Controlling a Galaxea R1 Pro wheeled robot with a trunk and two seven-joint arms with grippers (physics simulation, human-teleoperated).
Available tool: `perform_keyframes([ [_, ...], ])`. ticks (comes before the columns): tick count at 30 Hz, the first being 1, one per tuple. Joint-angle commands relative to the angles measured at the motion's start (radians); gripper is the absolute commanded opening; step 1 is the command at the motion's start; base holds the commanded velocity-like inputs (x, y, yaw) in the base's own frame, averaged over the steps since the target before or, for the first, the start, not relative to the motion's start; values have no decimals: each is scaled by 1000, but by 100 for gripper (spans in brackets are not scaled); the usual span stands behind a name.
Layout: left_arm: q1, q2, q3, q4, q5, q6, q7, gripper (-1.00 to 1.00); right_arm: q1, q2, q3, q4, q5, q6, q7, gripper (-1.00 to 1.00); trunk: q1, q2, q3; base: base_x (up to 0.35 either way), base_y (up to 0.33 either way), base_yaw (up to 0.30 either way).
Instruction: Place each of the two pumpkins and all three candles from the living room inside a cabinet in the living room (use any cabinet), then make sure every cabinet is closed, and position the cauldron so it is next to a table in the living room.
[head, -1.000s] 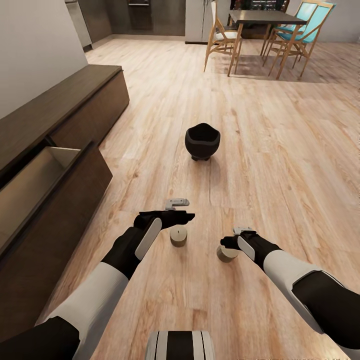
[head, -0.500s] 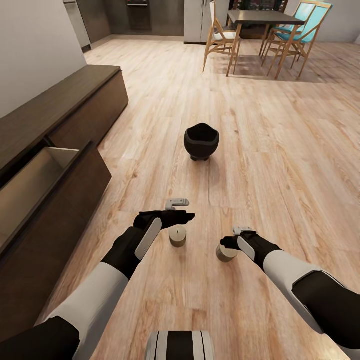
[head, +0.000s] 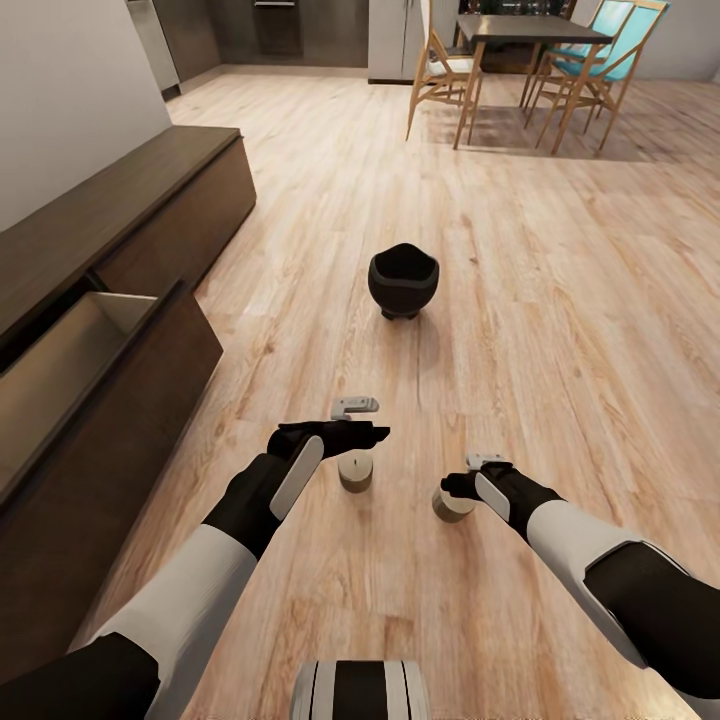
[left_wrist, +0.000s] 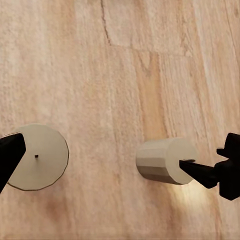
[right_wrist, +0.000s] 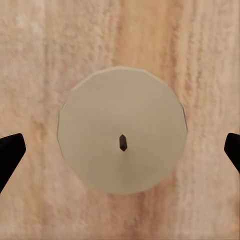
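A slight downward tilt of the head view; no shift among arms, candles (head: 355, 471) or cauldron (head: 403, 281).

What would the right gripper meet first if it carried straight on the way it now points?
Most likely the top of the candle standing upright on the wooden floor. In the right wrist view the candle sits centred between the open fingertips of the right gripper; how far off it is cannot be judged.

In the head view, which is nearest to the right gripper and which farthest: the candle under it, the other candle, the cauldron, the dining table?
1. Candle, directly under the right gripper.
2. Other candle, toward the left gripper.
3. Cauldron, ahead on the floor.
4. Dining table, far back among the chairs.
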Motion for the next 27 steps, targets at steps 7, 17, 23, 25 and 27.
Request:
perform_keyframes([
  [7,0,0,-1,-1,8,4,5,100,0,-1,8,-3,-10,6,-7,100,3,-2,-28,0,0,0],
  [17,0,0,-1,-1,8,4,5,100,0,-1,8,-3,-10,6,-7,100,7,-4,-63,0,0,0],
  [23,0,0,-1,-1,8,4,5,100,0,-1,8,-3,-10,6,-7,100,7,-4,-63,0,0,0],
  [25,0,0,-1,-1,8,4,5,100,0,-1,7,-3,-10,6,-7,100,7,-4,-63,0,0,0],
  [27,0,0,-1,-1,7,4,5,100,0,-1,8,-3,-10,6,-7,100,7,-4,-63,0,0,0],
])
